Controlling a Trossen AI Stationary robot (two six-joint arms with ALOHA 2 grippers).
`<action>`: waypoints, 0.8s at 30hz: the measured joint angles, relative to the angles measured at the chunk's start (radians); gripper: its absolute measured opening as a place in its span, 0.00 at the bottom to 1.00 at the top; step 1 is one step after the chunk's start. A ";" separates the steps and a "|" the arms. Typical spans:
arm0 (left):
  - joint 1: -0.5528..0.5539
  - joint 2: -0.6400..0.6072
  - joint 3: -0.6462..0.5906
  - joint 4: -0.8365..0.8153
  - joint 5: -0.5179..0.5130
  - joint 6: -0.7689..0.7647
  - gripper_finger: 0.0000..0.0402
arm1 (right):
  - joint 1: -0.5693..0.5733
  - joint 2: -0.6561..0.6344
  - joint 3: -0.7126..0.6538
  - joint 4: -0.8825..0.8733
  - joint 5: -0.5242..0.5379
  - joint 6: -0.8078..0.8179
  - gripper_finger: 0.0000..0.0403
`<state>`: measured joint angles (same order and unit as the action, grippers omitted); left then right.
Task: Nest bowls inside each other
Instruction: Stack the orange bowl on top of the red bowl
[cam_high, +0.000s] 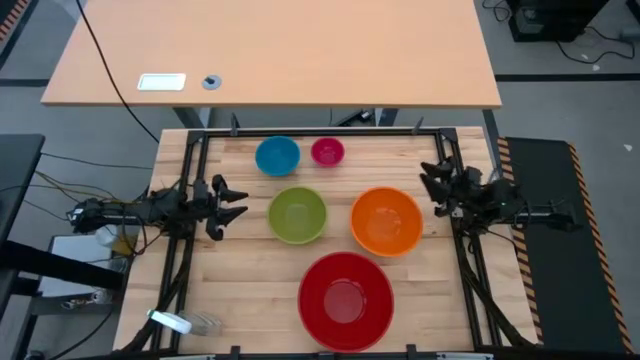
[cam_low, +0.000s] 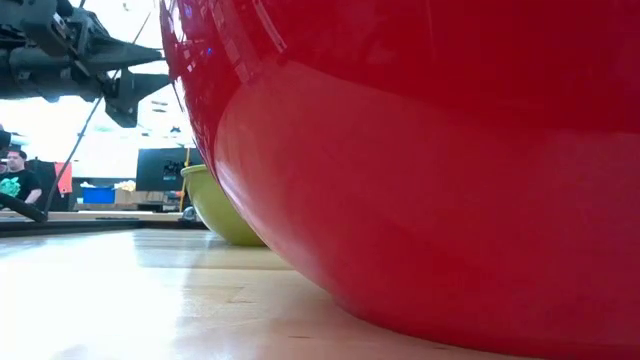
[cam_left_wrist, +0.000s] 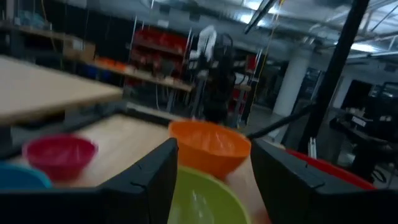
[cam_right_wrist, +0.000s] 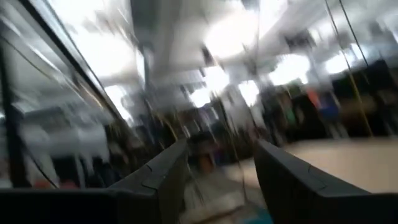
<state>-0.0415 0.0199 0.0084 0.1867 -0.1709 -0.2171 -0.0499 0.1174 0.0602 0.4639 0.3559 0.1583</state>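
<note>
Five bowls stand apart, each upright on its base on the wooden table. The red bowl is near the front edge and fills the low view. The orange bowl is right of centre and the green bowl is in the middle. At the far side are the blue bowl and the pink bowl. My left gripper hovers open at the table's left edge, pointing at the green bowl. My right gripper hovers open at the right edge, beside the orange bowl, with nothing between its fingers.
Dark frame rails run along the table's left, right and far edges. A white object lies at the near left corner. A second table stands beyond the far edge. A person sits far off in the room.
</note>
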 joint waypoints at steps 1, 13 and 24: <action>0.003 0.005 0.004 -0.005 -0.004 0.000 0.51 | 0.000 0.034 0.036 -0.102 0.034 0.013 0.47; 0.073 0.229 0.154 -0.025 -0.072 -0.070 0.45 | -0.130 0.528 0.458 -0.890 0.107 0.279 0.43; 0.079 0.425 0.208 0.046 -0.102 -0.069 0.44 | -0.295 0.995 0.781 -1.306 -0.186 0.001 0.49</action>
<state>0.0372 0.4451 0.2169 0.2327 -0.2726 -0.2863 -0.3450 1.1123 0.8411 -0.8423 0.1704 0.1597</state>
